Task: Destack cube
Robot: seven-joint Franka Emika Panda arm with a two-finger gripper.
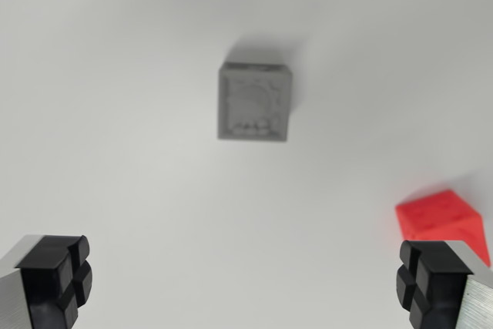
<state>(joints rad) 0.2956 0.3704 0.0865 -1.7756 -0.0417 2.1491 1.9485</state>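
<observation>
- Spread wide, both my fingers (54, 279) sit at the lower corners of the wrist view; the gripper (243, 283) holds nothing.
- Ahead of me, roughly centred between the pads, lies the grey cube (255, 102), well apart from either one.
- Probably light, rigid plastic; I'd pinch its flat opposite sides.
- Just beyond my finger on the wrist view's right sits a red block (443, 221), partly hidden.
- Blur hides the grey top's relief; whether it's stacked, I cannot tell.

Lab-like bench, plain white tabletop (115, 113) (bare, uniform)
</observation>
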